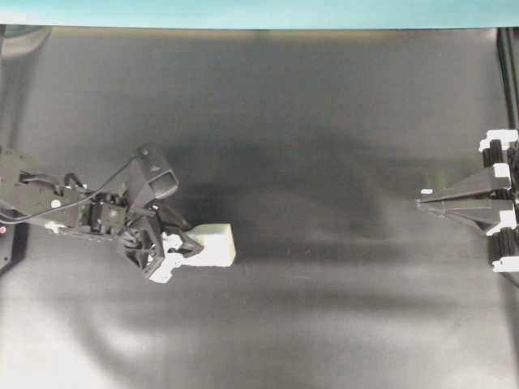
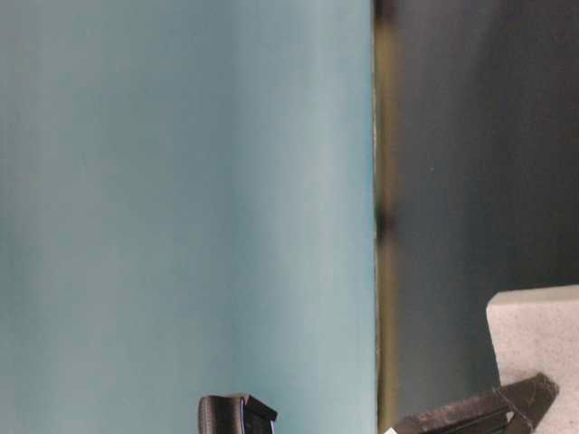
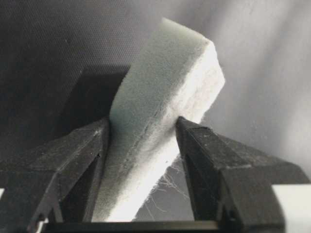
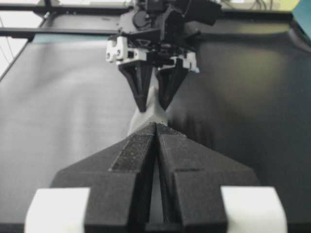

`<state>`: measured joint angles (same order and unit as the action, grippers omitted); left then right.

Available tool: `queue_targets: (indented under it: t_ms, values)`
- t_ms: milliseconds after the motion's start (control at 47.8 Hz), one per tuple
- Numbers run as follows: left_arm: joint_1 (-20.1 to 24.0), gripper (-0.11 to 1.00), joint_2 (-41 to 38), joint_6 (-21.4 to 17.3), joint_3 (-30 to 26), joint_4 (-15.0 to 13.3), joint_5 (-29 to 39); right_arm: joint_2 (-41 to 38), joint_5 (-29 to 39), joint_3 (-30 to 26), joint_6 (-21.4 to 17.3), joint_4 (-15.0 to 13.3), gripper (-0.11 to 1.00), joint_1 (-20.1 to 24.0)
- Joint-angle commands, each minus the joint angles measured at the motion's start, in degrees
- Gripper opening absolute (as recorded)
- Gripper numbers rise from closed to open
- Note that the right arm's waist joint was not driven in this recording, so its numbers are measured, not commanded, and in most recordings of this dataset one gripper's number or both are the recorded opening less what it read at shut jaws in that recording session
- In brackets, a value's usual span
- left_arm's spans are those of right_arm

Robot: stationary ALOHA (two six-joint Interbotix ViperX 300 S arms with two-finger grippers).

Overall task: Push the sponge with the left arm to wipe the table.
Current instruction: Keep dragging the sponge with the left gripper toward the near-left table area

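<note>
No brand, label or writing can be read on anything in these views. The table (image 1: 324, 121) is a broad matte black sheet with faint grey sheen bands and soft wrinkles, and a teal strip (image 1: 259, 12) runs along its far edge in the overhead view; in the table-level view the same teal fills most of the picture as a smooth, blurred surface.

The sponge (image 1: 215, 245) is a small white rectangular foam block, thick, with soft edges and a fine porous grain; loose fibres hang from its underside in the left wrist view. It sits left of the table's middle, tilted, clamped between the two pointed black fingers of the left gripper (image 1: 190, 247). The left arm (image 1: 89, 212) is black and jointed, with thin cables, a boxy wrist and white plastic clips by the fingers, whose inner faces look rough and grainy.

The right gripper (image 1: 423, 201), black and pointed with white clips, lies at the right edge, well apart from the sponge, its fingers pressed together with nothing between them.
</note>
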<state>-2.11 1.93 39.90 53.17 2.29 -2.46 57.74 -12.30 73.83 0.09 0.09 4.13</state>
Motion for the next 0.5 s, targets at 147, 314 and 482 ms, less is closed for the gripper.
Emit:
queue_targets:
  t_ms: [147,314,482]
  values:
    - [-3.6,0.53,2.9,0.6,-0.2,0.1,4.0,-0.3,-0.5,-0.3,-0.1,0.1,0.00,0.0]
    - [-6.0,0.53,6.9,5.6,-0.1,0.2,12.1,-0.3,-0.4,-0.3,-0.1,0.1,0.00,0.0]
    - [-9.1,0.52,10.9,9.3,1.5,0.2,16.7,-0.3,-0.5,-0.1,-0.1,0.1,0.00,0.0]
